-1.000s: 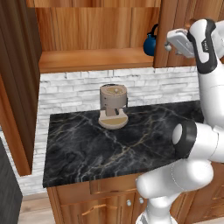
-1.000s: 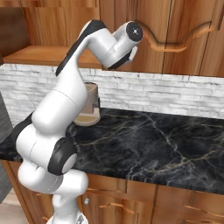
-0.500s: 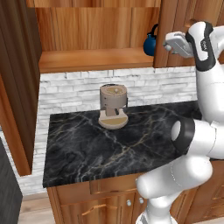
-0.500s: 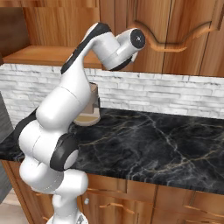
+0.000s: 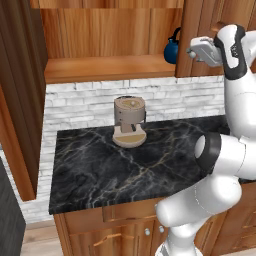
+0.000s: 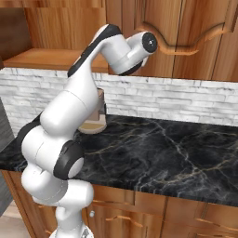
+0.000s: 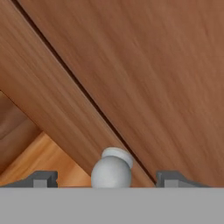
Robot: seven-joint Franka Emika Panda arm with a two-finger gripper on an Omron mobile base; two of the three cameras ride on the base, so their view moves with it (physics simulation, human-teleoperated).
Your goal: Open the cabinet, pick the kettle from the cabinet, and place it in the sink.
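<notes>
A: Kettle (image 5: 171,50) — where, and facing which way?
B: Standing upright on the wooden shelf (image 5: 110,68) inside the cabinet (image 5: 107,30), at the shelf's right end, partly hidden behind the closed right door (image 5: 210,35). Black loop handle arching over the top, so long axis running up and down. Spout direction: cannot tell, too much covered by the door edge.
A: And the cabinet itself?
B: Left door (image 5: 20,90) swung wide open, reaching far down at the left of the left base view; interior shelf exposed.
A: Gripper?
B: Gripper (image 7: 105,178) right up against the closed right door, level with the kettle. Fingers (image 7: 43,178) apart in the hand view, with the small round silver knob (image 7: 111,170) sitting between them, touching neither. In the left base view the hand (image 5: 205,50) just right of the kettle, in front of the door frame.
A: Further out?
B: Below the shelf, white brick backsplash (image 5: 90,102). On the black gold-veined counter (image 5: 125,165), a tan cylindrical coffee machine (image 5: 129,121) standing upright near the wall, well apart from the kettle. Base cabinets (image 5: 115,230) under the counter.
</notes>
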